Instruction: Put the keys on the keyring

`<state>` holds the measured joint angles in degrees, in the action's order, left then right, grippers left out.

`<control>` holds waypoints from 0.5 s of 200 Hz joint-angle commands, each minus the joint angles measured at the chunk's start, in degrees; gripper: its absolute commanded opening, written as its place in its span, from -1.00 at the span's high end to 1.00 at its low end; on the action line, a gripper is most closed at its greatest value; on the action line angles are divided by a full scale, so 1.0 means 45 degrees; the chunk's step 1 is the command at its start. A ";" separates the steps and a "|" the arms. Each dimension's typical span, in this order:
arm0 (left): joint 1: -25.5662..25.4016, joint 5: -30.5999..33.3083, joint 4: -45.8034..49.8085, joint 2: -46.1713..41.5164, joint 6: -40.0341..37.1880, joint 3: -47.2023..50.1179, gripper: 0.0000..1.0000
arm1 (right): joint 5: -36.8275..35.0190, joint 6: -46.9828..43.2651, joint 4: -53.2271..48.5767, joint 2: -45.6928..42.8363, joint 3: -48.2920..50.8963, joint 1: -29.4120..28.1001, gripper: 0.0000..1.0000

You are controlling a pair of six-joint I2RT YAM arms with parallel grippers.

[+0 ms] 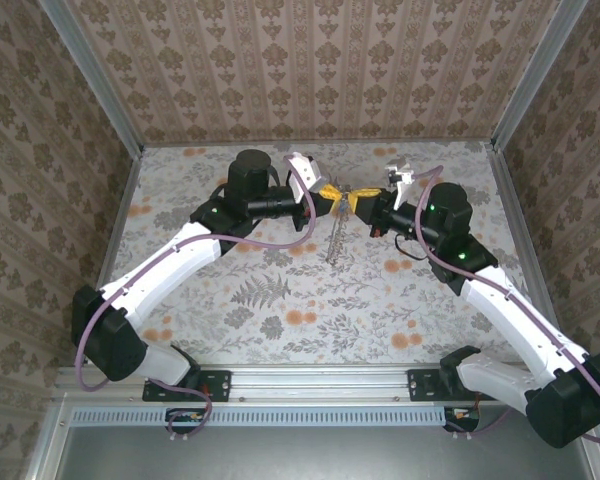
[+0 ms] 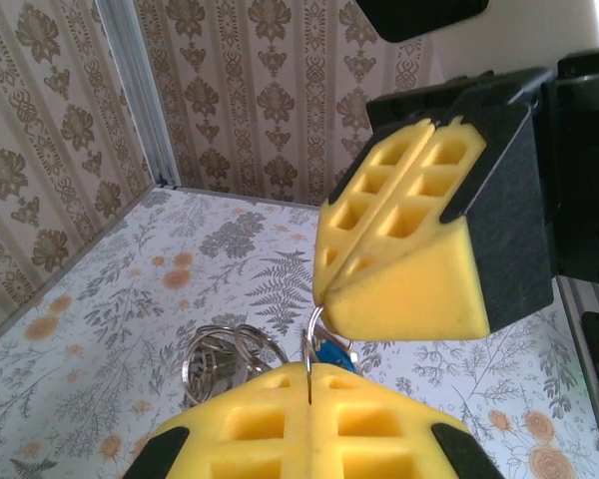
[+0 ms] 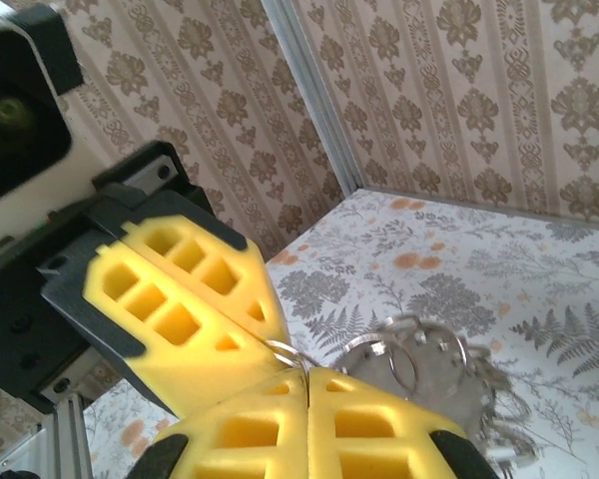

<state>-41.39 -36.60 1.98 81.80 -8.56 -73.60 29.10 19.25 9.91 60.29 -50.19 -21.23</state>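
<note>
Both grippers meet tip to tip above the far middle of the table, left gripper and right gripper. In the left wrist view my left gripper is shut, and the keyring's thin metal ring runs into the seam between its yellow pads. The right gripper is shut on the same ring from the other side. The key's blue head peeks out between the two pairs of pads; what holds it I cannot tell. In the right wrist view the right gripper pinches the ring beside the left gripper.
A bunch of larger metal rings hangs below the grippers, and a chain trails down to the flowered table. Patterned walls and metal corner posts close in the back and sides.
</note>
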 commanded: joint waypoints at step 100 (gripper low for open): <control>-0.0165 -0.0390 -0.1171 -0.0487 0.0572 0.0077 1.00 | 0.1404 0.0385 0.0023 0.0055 0.0223 0.0503 1.00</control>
<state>-41.60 -36.60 1.58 81.80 -7.90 -73.49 30.94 19.53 9.04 59.64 -48.95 -19.66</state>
